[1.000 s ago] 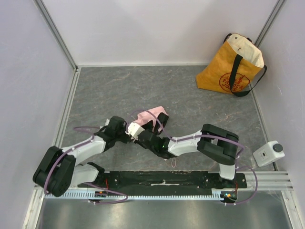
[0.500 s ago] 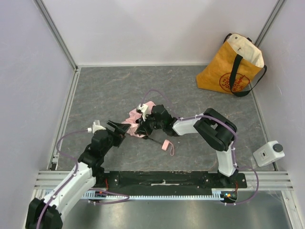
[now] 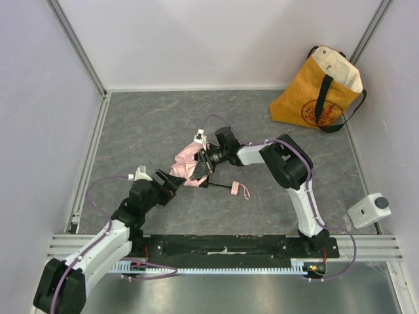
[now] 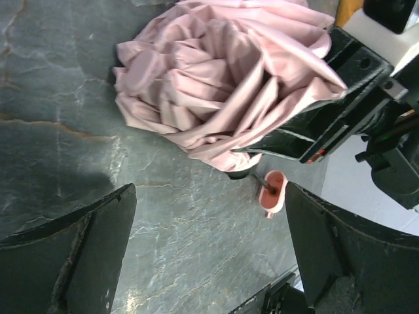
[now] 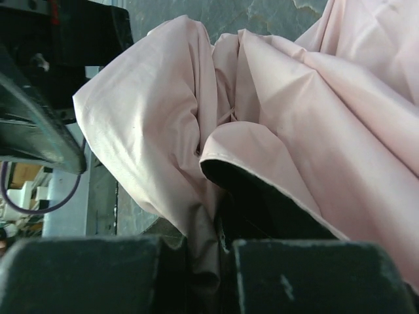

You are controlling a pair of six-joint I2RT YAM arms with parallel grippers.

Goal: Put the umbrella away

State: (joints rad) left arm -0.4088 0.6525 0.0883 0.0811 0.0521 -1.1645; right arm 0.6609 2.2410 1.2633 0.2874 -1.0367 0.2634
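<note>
The umbrella (image 3: 185, 162) is a crumpled bundle of pale pink fabric in the middle of the grey floor. Its thin black shaft runs right to the small pink handle (image 3: 240, 190) with its strap. My right gripper (image 3: 201, 169) is shut on a fold of the fabric (image 5: 262, 111), which is pinched between its fingers (image 5: 85, 275). My left gripper (image 3: 171, 183) stands open just left of the bundle, touching nothing. In the left wrist view the fabric (image 4: 216, 72) and handle (image 4: 272, 193) lie beyond the wide jaws of the left gripper (image 4: 209, 235).
A yellow tote bag (image 3: 317, 91) stands upright in the back right corner, its mouth open. A white box (image 3: 368, 210) sits at the right near the front rail. White walls enclose the floor on three sides.
My left gripper has opened and let go of the umbrella. The right arm has stretched out and carried the umbrella a little farther back; the handle trails right.
</note>
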